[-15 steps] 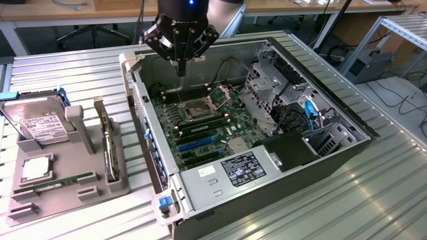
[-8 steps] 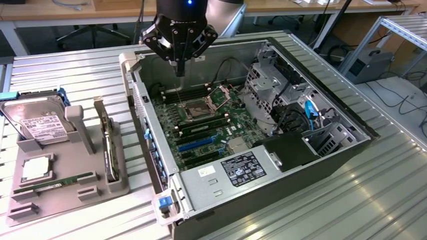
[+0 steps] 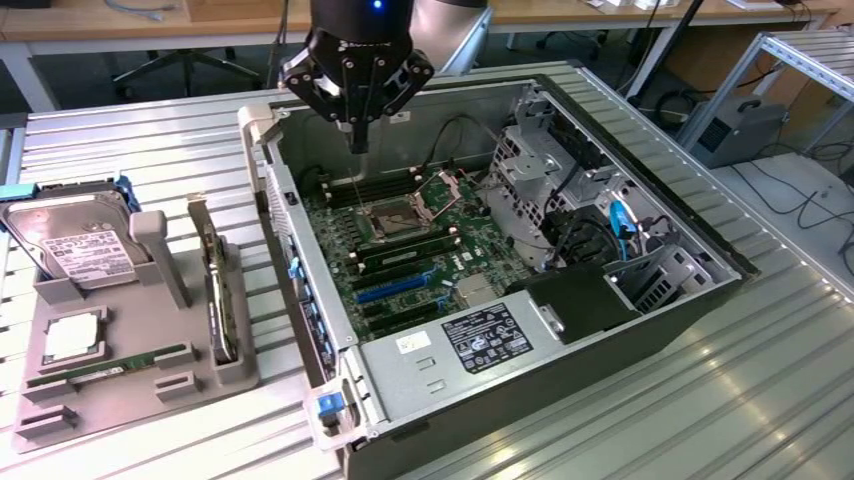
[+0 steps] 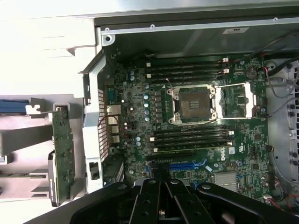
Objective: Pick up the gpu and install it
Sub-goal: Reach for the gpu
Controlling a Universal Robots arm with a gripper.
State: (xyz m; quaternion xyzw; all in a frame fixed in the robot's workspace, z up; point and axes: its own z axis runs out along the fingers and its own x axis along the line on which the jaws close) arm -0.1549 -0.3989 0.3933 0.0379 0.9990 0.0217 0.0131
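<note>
Currently tool (image 3: 358, 140) hangs over motherboard (image 3: 447, 250), pinched closed, empty. Gpu (image 3: 220, 300) stands edge-up in rack (image 3: 120, 370), likely for easy grasping.

Open metal computer case (image 3: 561, 400) on slatted aluminium table (image 3: 694, 400), green motherboard (image 3: 400, 250) inside. Beside it: grey plastic holder (image 3: 120, 385) carrying silver white-labelled hard drive (image 3: 74, 245), narrow green RAM stick (image 3: 114, 362).

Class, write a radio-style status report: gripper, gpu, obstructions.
Gripper shut, empty, over the motherboard. Gpu on edge in grey stand. Case wall between them.
</note>
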